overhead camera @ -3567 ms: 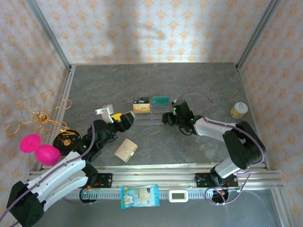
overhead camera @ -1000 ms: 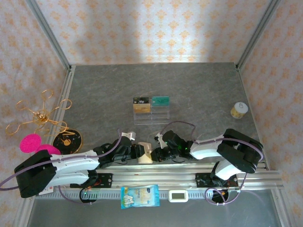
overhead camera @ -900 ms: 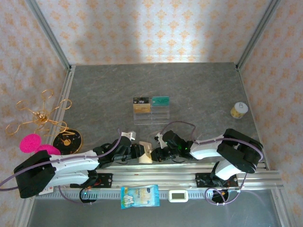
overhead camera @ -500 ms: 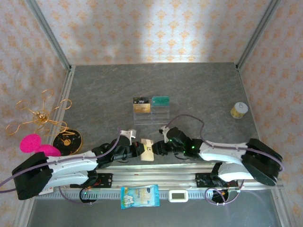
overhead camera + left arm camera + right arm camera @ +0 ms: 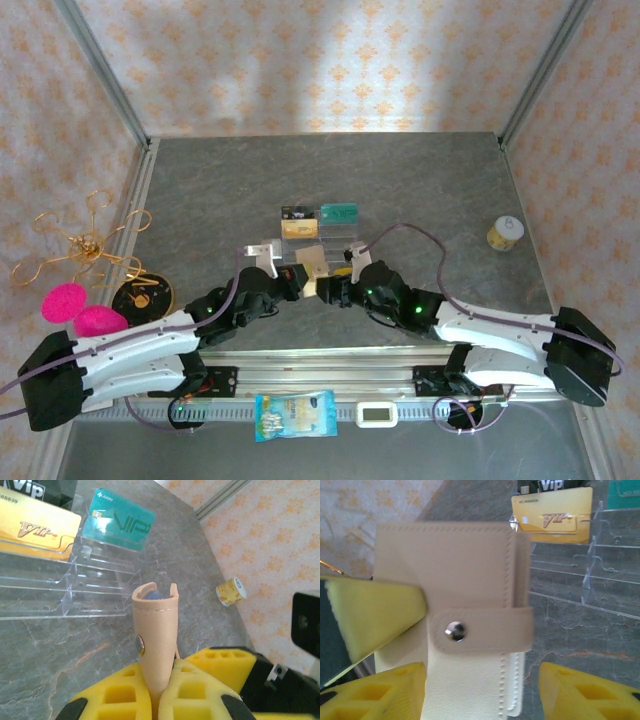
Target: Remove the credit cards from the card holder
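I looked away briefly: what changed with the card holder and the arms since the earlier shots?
The left end effector took hold of the card holder and carried it from the near edge of the table up toward the clear rack. The right end effector came along and opened. The rack and its cards stayed put.

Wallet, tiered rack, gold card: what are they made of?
Wallet: likely leather or faux leather, matte tan, stitched edges, shiny metal-looking snap. Rack: clear hard plastic, probably acrylic; see-through with glinting edges. Gold card: glossy plastic by its look, printed lettering.
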